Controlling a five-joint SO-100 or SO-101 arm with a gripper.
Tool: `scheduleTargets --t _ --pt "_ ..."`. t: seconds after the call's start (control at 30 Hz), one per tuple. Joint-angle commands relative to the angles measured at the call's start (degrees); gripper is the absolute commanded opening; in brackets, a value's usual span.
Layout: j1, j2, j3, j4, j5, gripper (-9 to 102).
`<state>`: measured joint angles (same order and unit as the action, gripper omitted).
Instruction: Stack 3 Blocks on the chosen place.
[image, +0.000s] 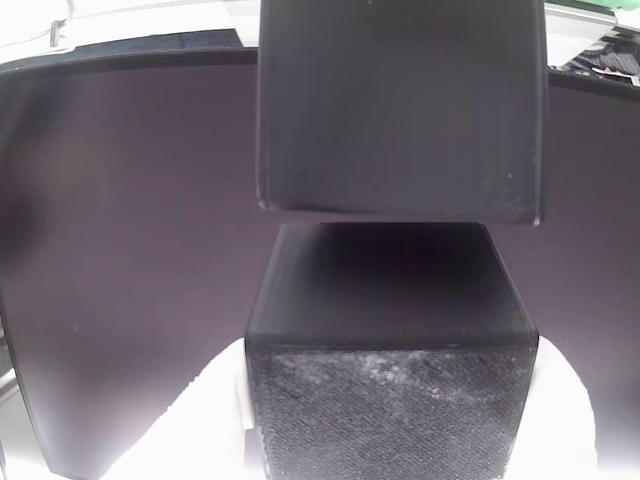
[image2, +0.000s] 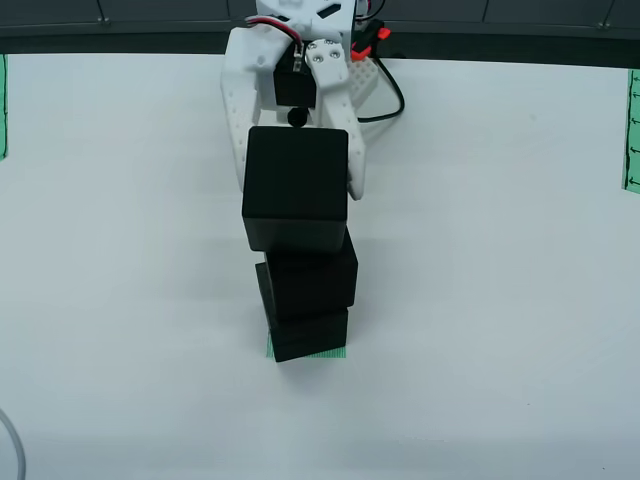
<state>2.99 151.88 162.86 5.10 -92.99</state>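
Black on white: in the view from above, three matte cubes stand in a column on the pale tabletop (image2: 500, 300). The bottom block (image2: 310, 335) sits on the green striped patch (image2: 320, 353), whose near edge peeks out below it. The middle block (image2: 312, 280) rests on top, turned slightly. The top block (image2: 296, 190) sits over the middle one, shifted a little left and far. My white pincer (image2: 297, 160) reaches in from the far side, its fingers (image2: 236, 130) flanking the top block on the left and right; whether I am gripping it or have let go, I cannot tell. In the view that rides on my pincer, one cube (image: 400, 100) hangs close above another scuffed cube (image: 390, 400).
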Motion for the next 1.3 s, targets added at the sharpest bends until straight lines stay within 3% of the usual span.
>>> scheduleTargets --t 0.0,0.87,1.27 --pt "0.09 0.62 -0.09 -2.72 -0.53 20" --pt "0.79 -6.15 5.10 -16.79 -1.76 20" --pt "1.23 -6.24 6.86 -19.95 -1.93 33"
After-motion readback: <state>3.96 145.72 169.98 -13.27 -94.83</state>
